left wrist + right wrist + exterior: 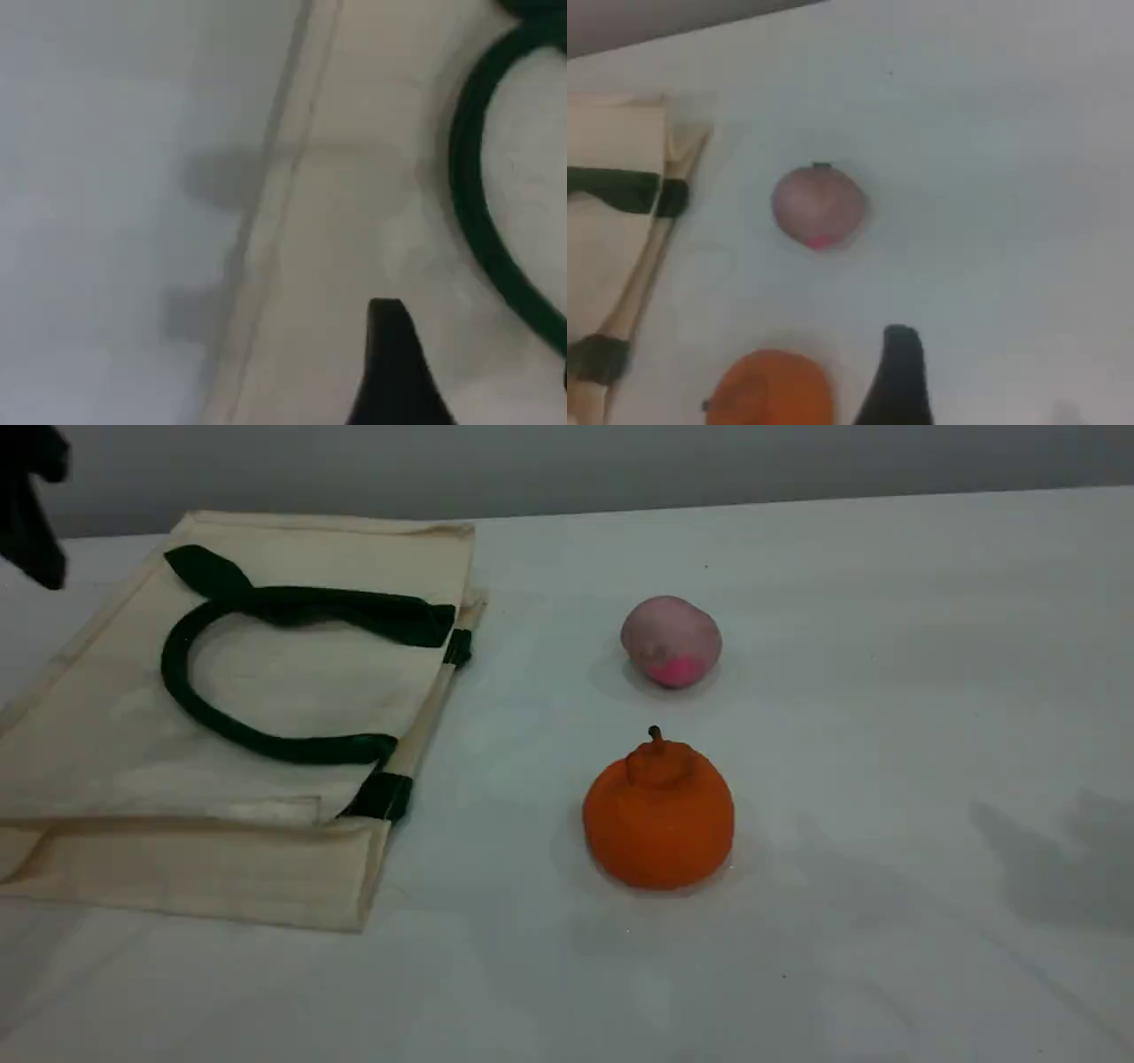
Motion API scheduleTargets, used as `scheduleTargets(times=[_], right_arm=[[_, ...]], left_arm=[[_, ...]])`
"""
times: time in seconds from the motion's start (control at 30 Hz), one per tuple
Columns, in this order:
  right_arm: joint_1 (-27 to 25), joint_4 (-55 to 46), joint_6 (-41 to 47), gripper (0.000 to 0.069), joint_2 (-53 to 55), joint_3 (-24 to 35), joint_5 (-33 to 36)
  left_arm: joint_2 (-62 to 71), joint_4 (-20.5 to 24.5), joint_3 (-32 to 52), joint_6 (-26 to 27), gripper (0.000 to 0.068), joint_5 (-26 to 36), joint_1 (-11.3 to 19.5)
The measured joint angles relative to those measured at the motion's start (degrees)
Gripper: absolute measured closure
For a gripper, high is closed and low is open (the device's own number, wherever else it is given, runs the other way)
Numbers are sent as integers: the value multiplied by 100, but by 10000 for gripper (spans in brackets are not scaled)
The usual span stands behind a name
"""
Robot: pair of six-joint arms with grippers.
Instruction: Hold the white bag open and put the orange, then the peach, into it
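Right hand (897, 376): out of the scene view; only one dark fingertip shows in its own wrist view, jaws spread wide, empty, poised above the desk (886, 691) just right of the orange.
Orange (658, 821): nearest fruit, upright, stem up, free on the desk; it goes in first, so sitting closest to the right hand suits that order.
Peach (671, 640): beyond the orange, apart from it, magenta patch facing the camera; farther from the right hand.
Bag (266, 691): flat on its side at the left, mouth edge toward the fruits and shut; judged not yet held open.
Handle (204, 708): green loop lying slack on the top panel, easy to reach from above.
Left hand (31, 505): far left corner, jaws wide, empty, over the bag's far edge, near the handle in its wrist view, not touching.
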Motion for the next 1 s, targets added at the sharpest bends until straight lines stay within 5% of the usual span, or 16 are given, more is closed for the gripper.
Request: scheduleTargets(times=[0.5,1.0], right_arm=[[0,131,-150,126,139,0,-313],[0,125,-144,126,144,0,-427]], left_arm=[[1830,-237,-1235,113,281,20,0],[2378,-342,-1358,355,281,-143,-53]])
